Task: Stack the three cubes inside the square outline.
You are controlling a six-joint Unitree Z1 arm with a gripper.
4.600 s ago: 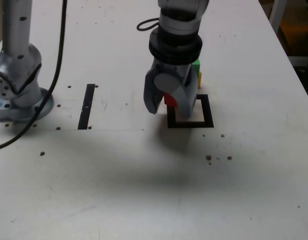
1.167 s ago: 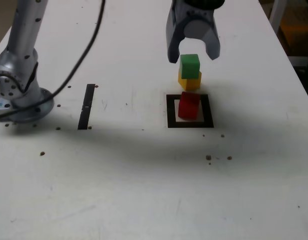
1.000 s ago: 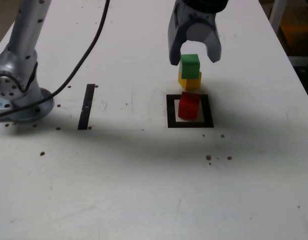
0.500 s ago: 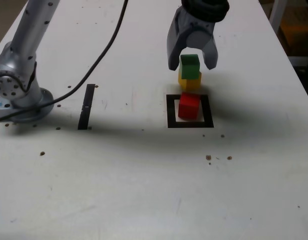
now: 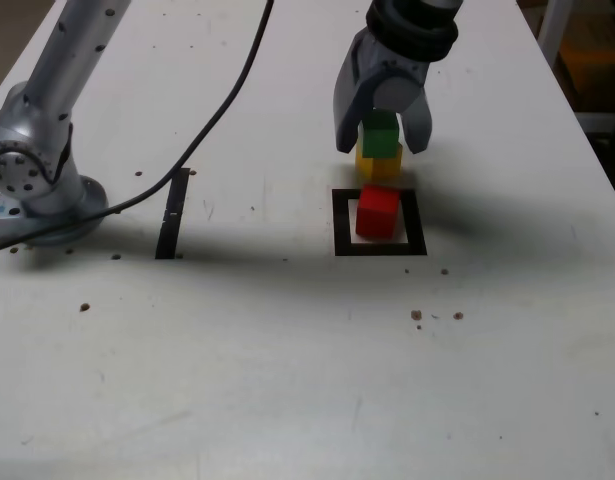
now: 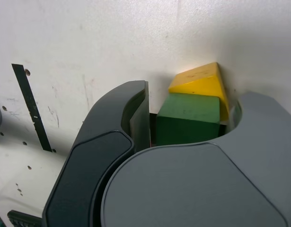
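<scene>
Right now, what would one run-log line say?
jaws: open, around green cube | green: atop yellow cube | red cube: inside outline

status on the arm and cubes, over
Gripper open around green cube, no grip seen yet. Green on yellow cube. Red cube alone inside square outline. Nothing seen blocking the jaws.

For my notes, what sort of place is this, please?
Probably a robotics lab or test bench: a grey metal robot arm, a white marked tabletop, and a black-bordered square outline.
</scene>
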